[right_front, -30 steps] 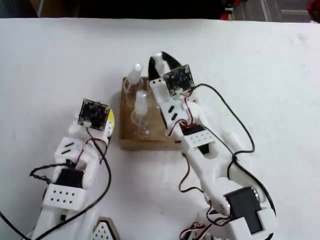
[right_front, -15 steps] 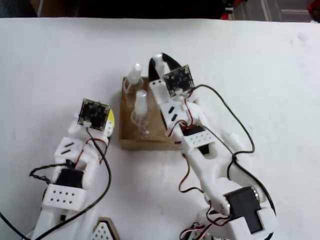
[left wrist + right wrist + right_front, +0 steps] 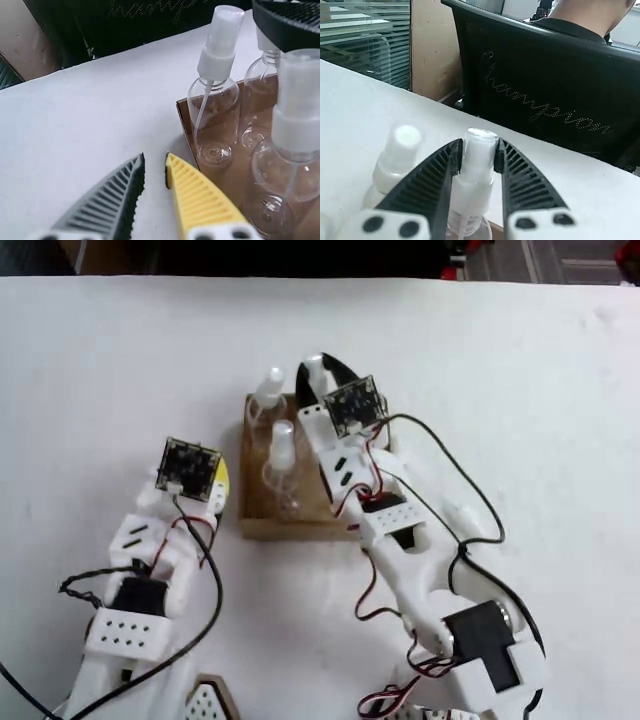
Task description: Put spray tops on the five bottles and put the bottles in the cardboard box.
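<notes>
Three clear bottles, each capped with a white spray top, stand in the one cardboard box (image 3: pixel 262 526) on the white table (image 3: pixel 110 350). At the middle of the box's far side, the right gripper (image 3: pixel 478 146) has its two black jaws clamped on the spray top (image 3: pixel 481 134) of the far-right bottle (image 3: pixel 257 92). The second bottle (image 3: pixel 268 392) stands at the box's far left corner, and the third bottle (image 3: pixel 281 458) stands near its middle. Just left of the box, the left gripper (image 3: pixel 155 169) sits low over the table, its grey and yellow jaws a little apart with bare table showing between them.
</notes>
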Controlling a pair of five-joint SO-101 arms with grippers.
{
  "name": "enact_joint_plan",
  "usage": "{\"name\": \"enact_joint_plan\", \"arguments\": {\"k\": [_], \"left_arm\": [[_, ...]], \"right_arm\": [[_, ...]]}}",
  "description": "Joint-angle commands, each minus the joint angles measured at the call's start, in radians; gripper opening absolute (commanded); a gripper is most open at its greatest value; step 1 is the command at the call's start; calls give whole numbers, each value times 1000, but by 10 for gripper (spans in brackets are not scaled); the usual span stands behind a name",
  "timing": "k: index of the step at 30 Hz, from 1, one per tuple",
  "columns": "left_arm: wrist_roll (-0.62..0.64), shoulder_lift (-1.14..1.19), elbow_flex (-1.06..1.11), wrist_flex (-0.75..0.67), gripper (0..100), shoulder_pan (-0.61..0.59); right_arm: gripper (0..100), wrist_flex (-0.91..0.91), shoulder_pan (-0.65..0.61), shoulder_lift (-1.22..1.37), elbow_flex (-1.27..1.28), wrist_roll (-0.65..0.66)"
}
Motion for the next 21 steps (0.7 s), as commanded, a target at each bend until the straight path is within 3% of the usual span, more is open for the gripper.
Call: {"name": "enact_joint_plan", "arguments": {"k": [1, 4, 21], "left_arm": [[-8, 4, -3, -17, 68, 7], [-8, 4, -3, -17, 68, 7], [-8, 4, -3, -17, 68, 4]], "right_arm": [[46, -21, -22, -8, 12, -5], [84, -21, -22, -16, 35, -8], [82, -21, -22, -18, 40, -6]]}}
